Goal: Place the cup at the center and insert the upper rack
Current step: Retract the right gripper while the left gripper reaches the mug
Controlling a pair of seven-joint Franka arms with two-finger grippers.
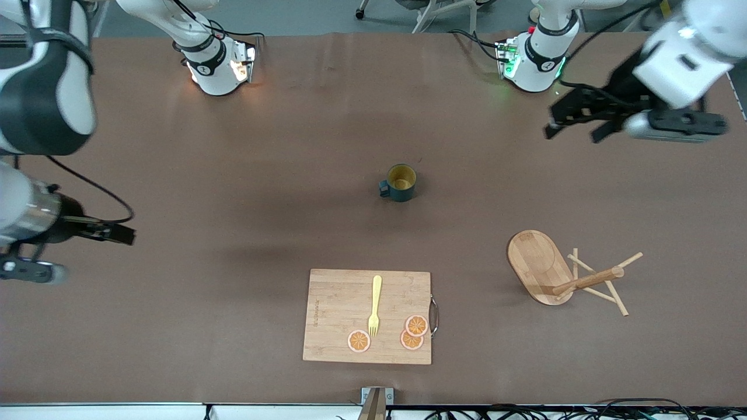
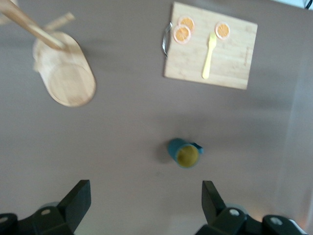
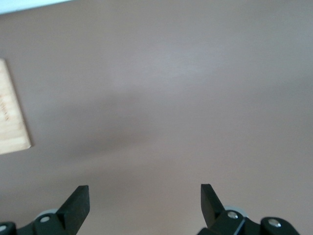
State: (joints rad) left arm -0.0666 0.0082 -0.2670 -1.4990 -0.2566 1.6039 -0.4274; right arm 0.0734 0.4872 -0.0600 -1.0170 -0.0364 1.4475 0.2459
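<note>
Teal-green, yellow-lined cup (image 1: 400,182) is standing upright near the table's middle, at about eight o'clock from my left gripper (image 1: 575,119), which is hanging wide and empty. Light wooden mug tree (image 1: 563,274) is lying tipped, post pointing toward three o'clock. My right gripper (image 1: 99,230) is moving, wide, well apart.

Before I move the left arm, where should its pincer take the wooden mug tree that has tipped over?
Probably the thick central post of the light wooden mug tree with the oval bamboo base, from above. It lies tipped over with the post roughly level above the table. Close the open left pincer across the bare stretch between base and thin crossing pegs, which would otherwise snag the fingers.
</note>
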